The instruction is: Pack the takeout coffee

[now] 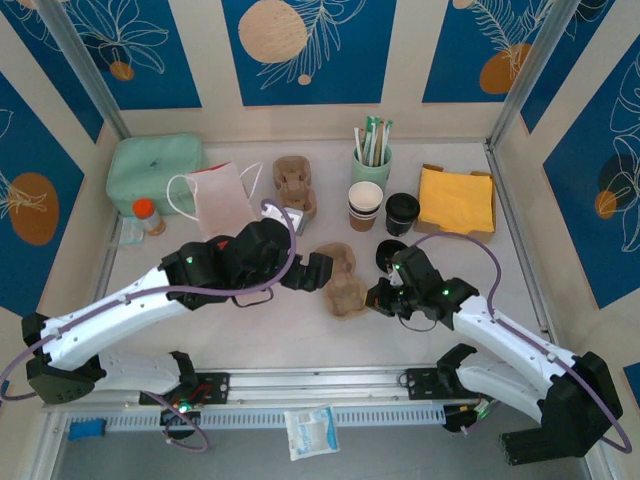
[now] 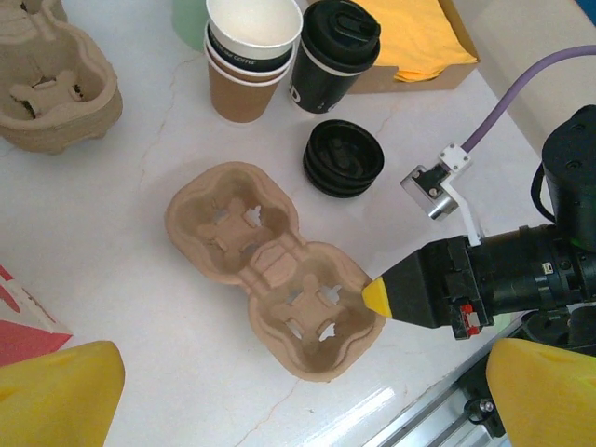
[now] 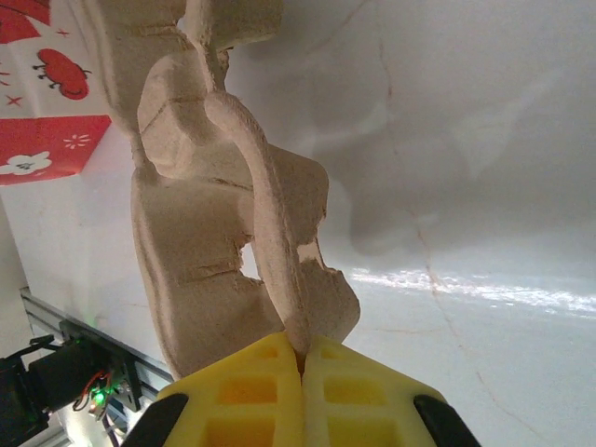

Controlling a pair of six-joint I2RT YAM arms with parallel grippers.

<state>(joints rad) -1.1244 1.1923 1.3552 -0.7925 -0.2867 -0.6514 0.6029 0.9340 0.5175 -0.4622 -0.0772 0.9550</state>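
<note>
Takeout coffee (image 2: 331,58) upright, far and slightly right of right gripper (image 3: 301,358), past the lid stack (image 2: 343,158); nearer right arm than left; right gripper pinched shut on near-right rim of cup carrier (image 2: 275,270); carrier long axis roughly near-far, centre of table; left gripper (image 1: 308,272) spread wide, empty, just left of carrier. Counts: one paper bag (image 1: 222,200), far left; one carrier pile (image 1: 295,185), far, number unclear; one loose carrier, two wells; lidless cup stack (image 2: 247,56), about three, just left of coffee; one lidded coffee; lids uncountable.
</note>
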